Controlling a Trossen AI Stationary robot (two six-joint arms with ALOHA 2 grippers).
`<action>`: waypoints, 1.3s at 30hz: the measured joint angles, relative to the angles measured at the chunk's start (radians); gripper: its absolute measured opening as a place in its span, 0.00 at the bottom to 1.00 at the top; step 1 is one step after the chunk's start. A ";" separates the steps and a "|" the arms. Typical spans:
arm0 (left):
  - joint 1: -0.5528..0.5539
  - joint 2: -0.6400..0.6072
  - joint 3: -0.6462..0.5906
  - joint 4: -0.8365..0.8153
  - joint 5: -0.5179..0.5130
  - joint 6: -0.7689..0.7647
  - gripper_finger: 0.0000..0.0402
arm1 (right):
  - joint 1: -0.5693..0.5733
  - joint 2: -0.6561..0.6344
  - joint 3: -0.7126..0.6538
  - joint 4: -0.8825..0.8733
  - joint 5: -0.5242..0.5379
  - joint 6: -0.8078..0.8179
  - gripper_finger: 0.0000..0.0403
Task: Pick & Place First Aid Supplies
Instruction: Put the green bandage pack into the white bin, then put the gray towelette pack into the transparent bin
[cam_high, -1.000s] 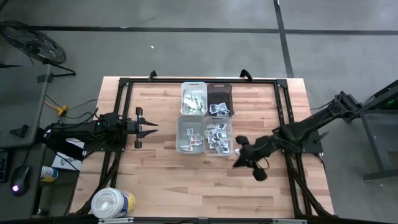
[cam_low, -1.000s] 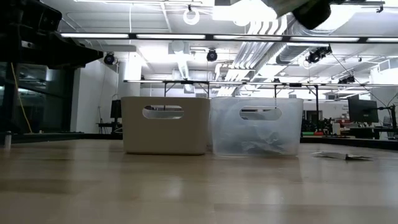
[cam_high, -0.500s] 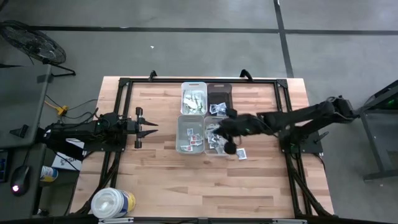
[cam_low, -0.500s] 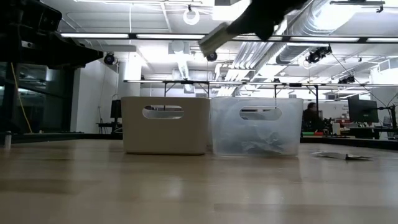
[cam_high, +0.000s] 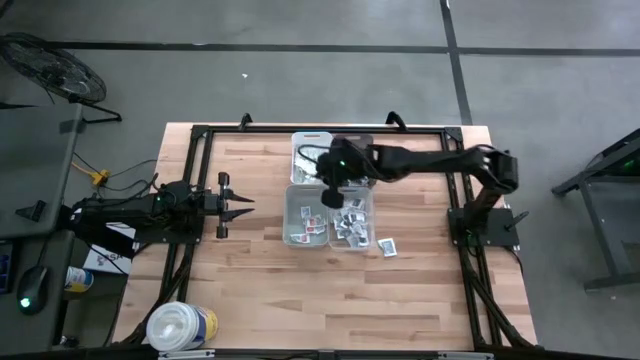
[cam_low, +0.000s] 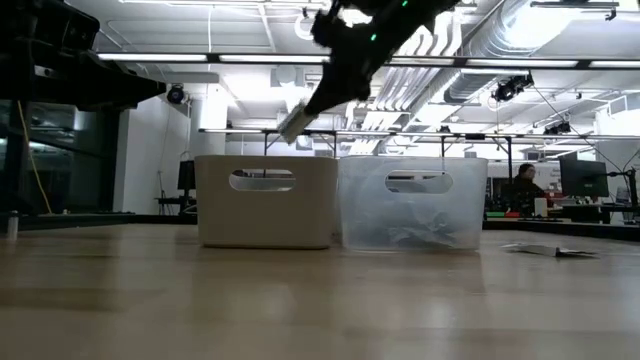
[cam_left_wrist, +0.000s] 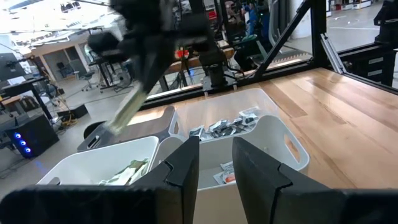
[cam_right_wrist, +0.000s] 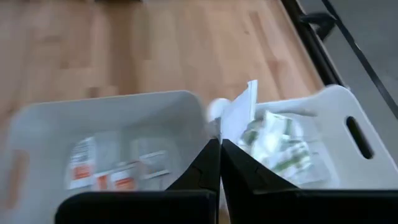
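A white packet (cam_right_wrist: 239, 115) is pinched in the closed jaws of the right gripper (cam_high: 330, 193), held above the bins (cam_high: 311, 160). No print can be read. The left gripper (cam_high: 238, 206), jaws partly open and empty, is parked over the surface (cam_high: 260, 290).

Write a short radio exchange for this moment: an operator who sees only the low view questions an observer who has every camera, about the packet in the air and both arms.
Operator: I see a packet dangling high up. Is it gripped?
Observer: Yes. The right wrist view shows the right gripper shut on it.
Operator: What lies beneath it?
Observer: From above, that gripper hangs over the wall between the front left bin and a back bin holding greenish packets, which is hidden from you.
Operator: Where is the other arm?
Observer: The left gripper waits open at the left side of the table, apart from the bins.
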 joint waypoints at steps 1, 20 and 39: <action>0.000 0.000 0.000 0.000 0.000 0.000 0.24 | -0.013 0.022 0.014 -0.001 0.003 -0.002 0.00; 0.000 0.000 0.000 0.000 0.000 0.000 0.24 | -0.131 0.212 0.051 -0.036 0.054 -0.039 0.08; 0.000 0.000 0.000 0.000 0.000 0.000 0.24 | -0.089 0.094 0.051 -0.197 0.206 0.178 0.45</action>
